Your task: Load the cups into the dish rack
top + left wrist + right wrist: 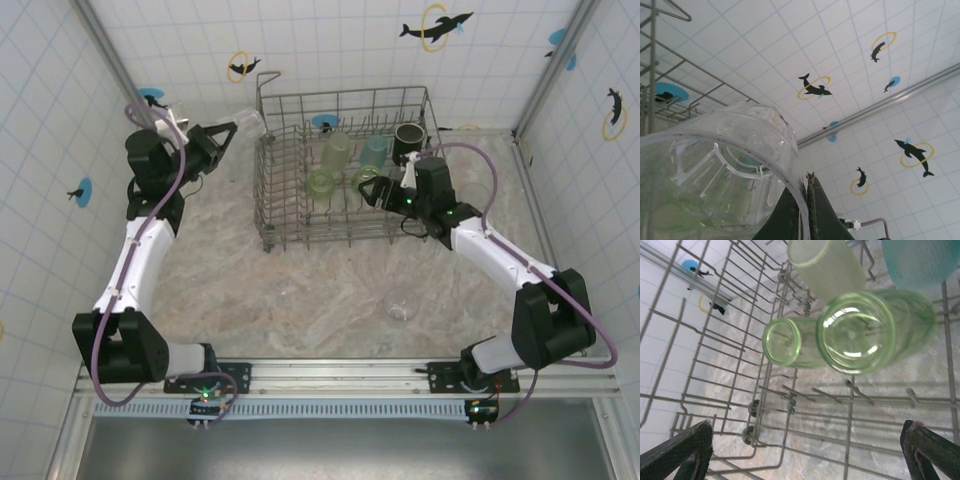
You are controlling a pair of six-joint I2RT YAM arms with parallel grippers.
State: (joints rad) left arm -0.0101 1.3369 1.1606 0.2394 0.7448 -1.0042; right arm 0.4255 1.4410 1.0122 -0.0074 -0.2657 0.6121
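The grey wire dish rack [275, 215] stands mid-table. Inside it are pale green cups [337, 150] [321, 183], a teal cup [375, 150] and a black mug [407, 140]. My left gripper [232, 130] is raised by the rack's far left corner, shut on the rim of a clear cup [250, 121]. The left wrist view shows that clear cup [715, 165] with my left gripper [807, 180] pinching its wall. My right gripper [372, 190] hovers open over the rack's right half. Below the right gripper [807, 445] stand two green cups [860, 332] [785, 342] upside down among the tines [790, 400].
A clear glass [401, 304] stands on the marbled table in front of the rack. Tiled walls close in the left, back and right sides. A pale green cup [827, 265] and the teal cup [917, 260] sit further back in the rack.
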